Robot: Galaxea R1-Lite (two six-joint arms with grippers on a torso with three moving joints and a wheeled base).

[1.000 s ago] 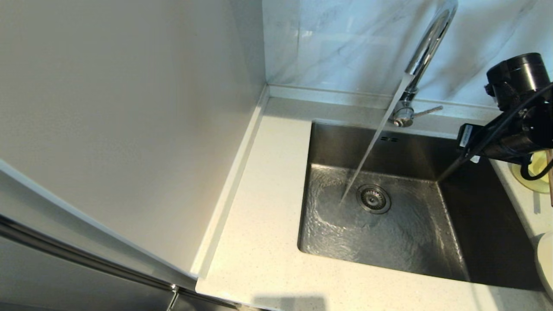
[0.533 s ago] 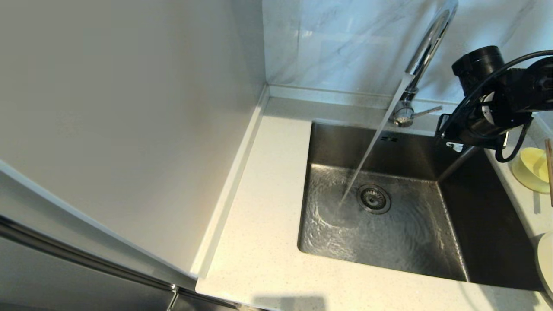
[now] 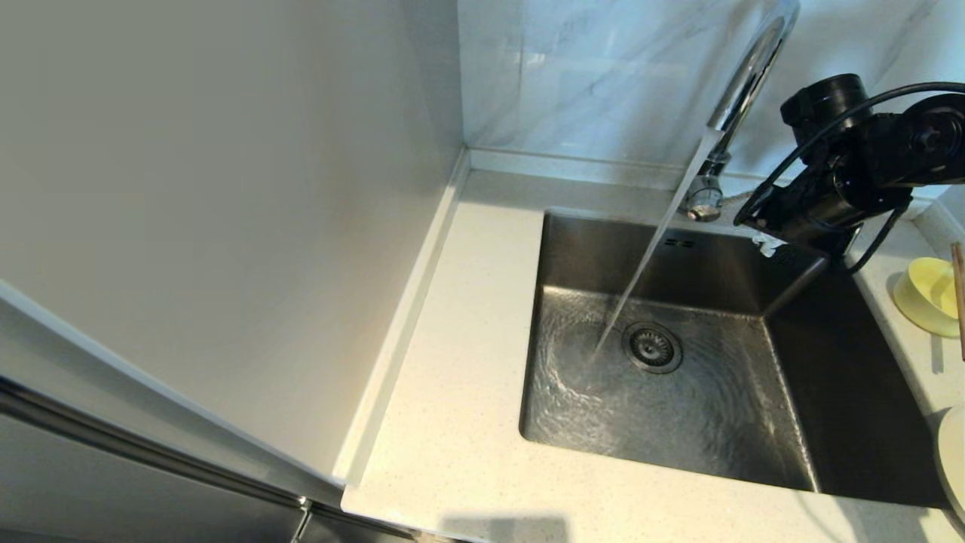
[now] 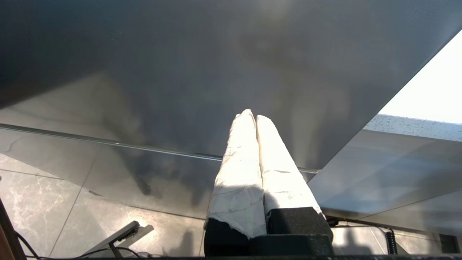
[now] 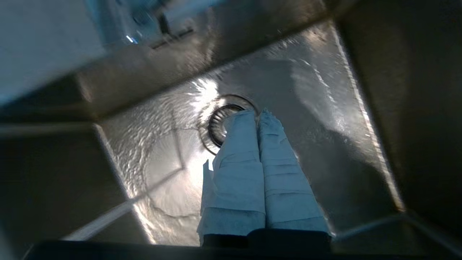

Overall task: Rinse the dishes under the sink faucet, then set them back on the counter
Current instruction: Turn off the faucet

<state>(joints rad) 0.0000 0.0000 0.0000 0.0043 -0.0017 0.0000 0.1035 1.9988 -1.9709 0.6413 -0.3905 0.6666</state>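
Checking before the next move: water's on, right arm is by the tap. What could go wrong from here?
1. The right gripper is shut and empty over the sink, close to the faucet and its lever; a bump could shift the running stream.
2. The bowl, chopsticks and plate sit at the counter edge on the robot's right, so a swing of the arm might clip them.

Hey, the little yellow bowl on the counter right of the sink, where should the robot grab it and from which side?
Probably by the rim. The yellow bowl sits on the counter with its opening showing, so one finger can go inside the wall and one outside. Coming down from above on the sink-facing edge looks best, since the chopsticks cross its far right side. The right tool is shut above the sink and would need to open first.
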